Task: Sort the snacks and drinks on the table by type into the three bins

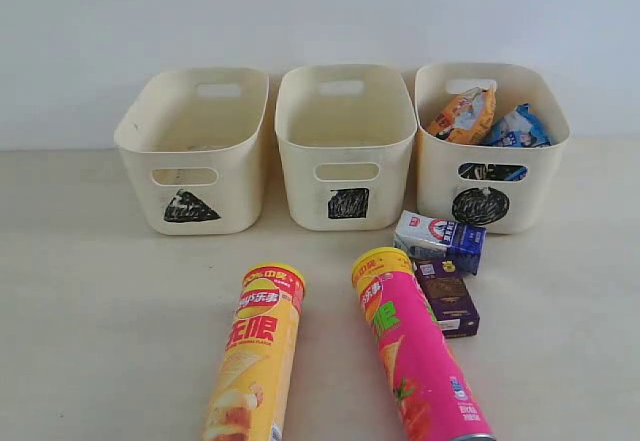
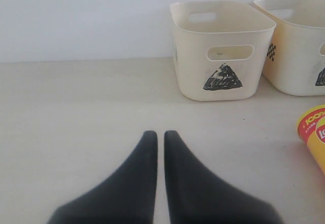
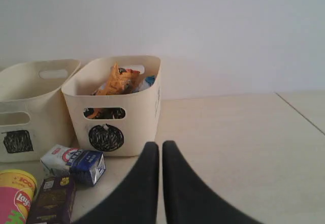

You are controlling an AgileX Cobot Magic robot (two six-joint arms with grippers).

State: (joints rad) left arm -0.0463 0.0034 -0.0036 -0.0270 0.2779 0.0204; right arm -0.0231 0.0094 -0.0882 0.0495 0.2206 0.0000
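Your left gripper (image 2: 160,134) hangs over the table (image 1: 70,311) with its jaws pressed together, gripping nothing. Bare surface spreads ahead of it and out to the left.

Along the far edge, against the white wall (image 1: 90,41), the three bins stand in a tight row: triangle bin (image 1: 242,176), square bin (image 1: 300,176), circle bin (image 1: 435,186). The circle bin holds the orange packet (image 1: 462,113) and the blue packet (image 1: 518,129).

Nearer you, the yellow tube (image 1: 255,361) lies on its side, and the pink tube (image 1: 415,361) lies to its right with a strip of table between them. The dark purple carton (image 1: 447,299) sits just beside the pink tube's right flank. The white-blue carton (image 1: 440,241) lies between that carton and the circle bin, crowding that corner.

Your right gripper (image 3: 156,145) is also closed and empty, with open table to its right.
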